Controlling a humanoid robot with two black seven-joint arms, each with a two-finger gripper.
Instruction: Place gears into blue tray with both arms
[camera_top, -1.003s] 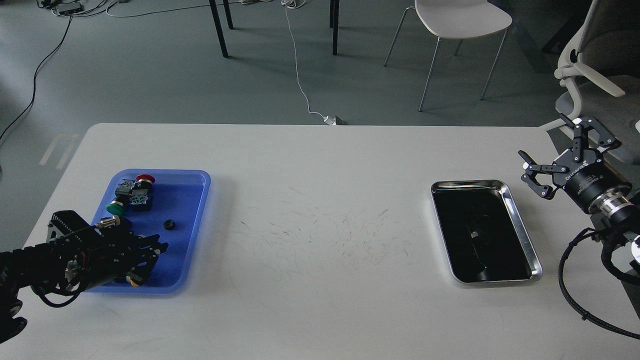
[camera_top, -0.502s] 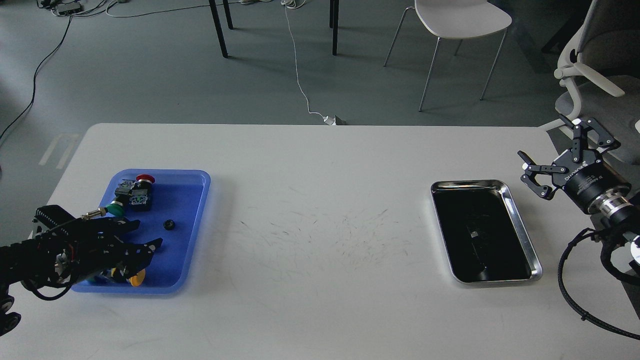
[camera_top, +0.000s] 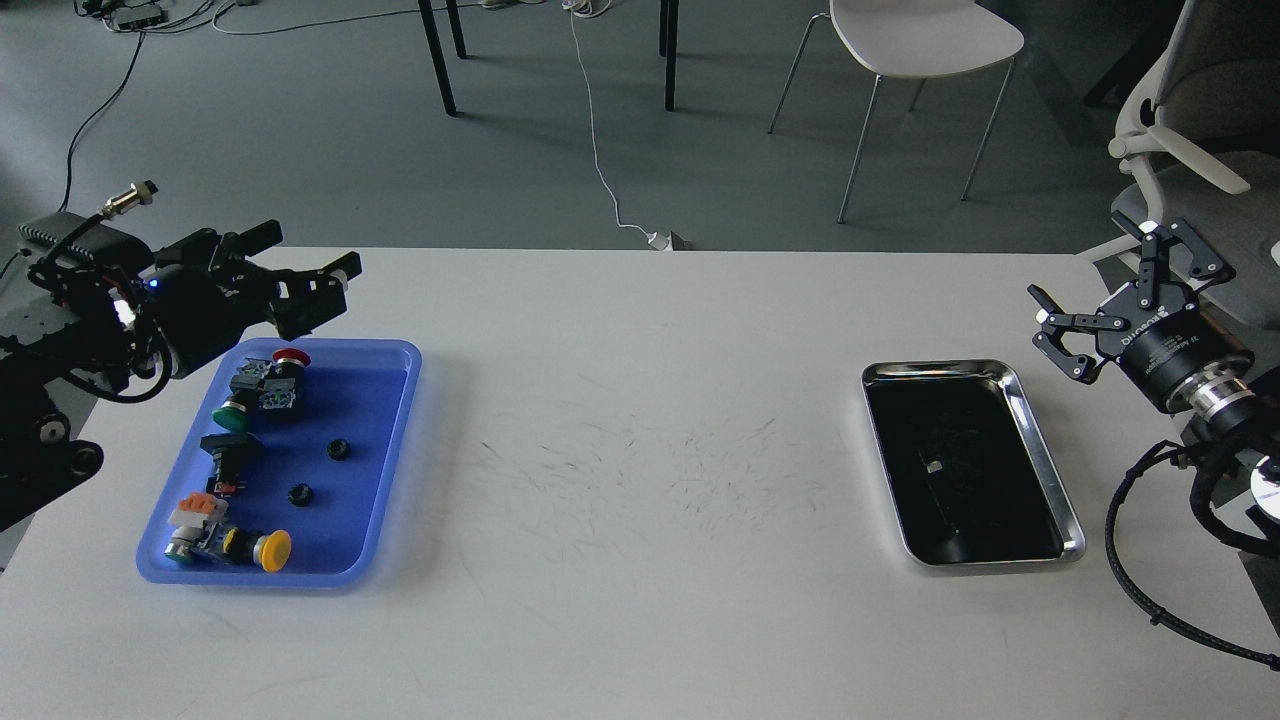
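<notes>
Since the earlier view, your left gripper has risen off the blue tray, jaws apart and empty; two gears lie inside. Right gripper hovers wide beside the steel tray. Check for remaining gears before reaching again.

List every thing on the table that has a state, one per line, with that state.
Translucent blue plastic tray: flat on the table, holding two gears and push-button switches.
Small black gear: lying in the blue tray.
Second small black gear: lying in the blue tray.
Shiny steel tray: no parts visible inside.
Left tool: open, empty.
Right tool: open, empty.
</notes>
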